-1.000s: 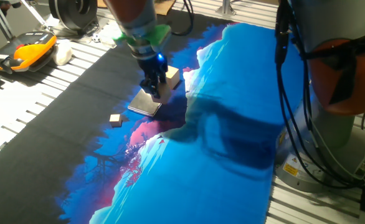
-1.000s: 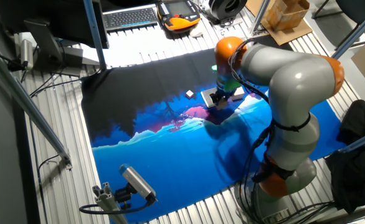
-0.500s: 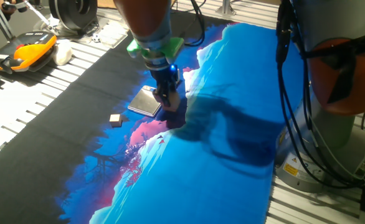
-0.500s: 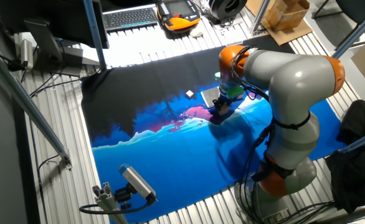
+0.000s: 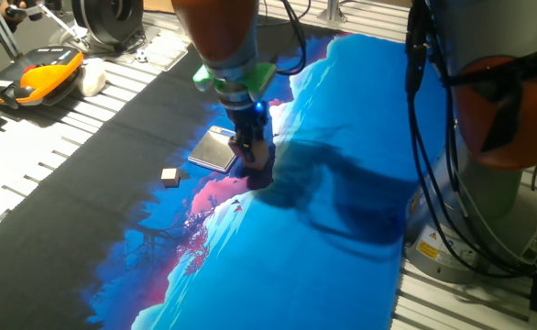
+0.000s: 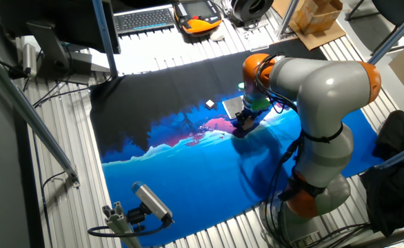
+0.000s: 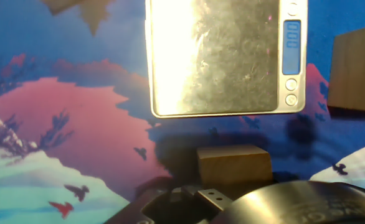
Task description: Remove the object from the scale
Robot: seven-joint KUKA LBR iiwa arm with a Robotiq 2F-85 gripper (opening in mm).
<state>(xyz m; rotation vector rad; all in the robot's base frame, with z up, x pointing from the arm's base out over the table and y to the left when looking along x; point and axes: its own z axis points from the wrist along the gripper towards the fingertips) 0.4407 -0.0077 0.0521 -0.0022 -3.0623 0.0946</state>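
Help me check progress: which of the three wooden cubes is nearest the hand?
The mid-sized cube, right at the hand, just off the scale; the bigger cube sits beside the scale, the tiny cube farther off.

The scale point(image 7: 232, 56) is silvery-grey with a blue display. The wooden cube point(image 7: 234, 163) is plain light tan. The mat point(image 5: 342, 137) shows blue sky, pink mountains, white snow and dark bird silhouettes, black towards one edge.
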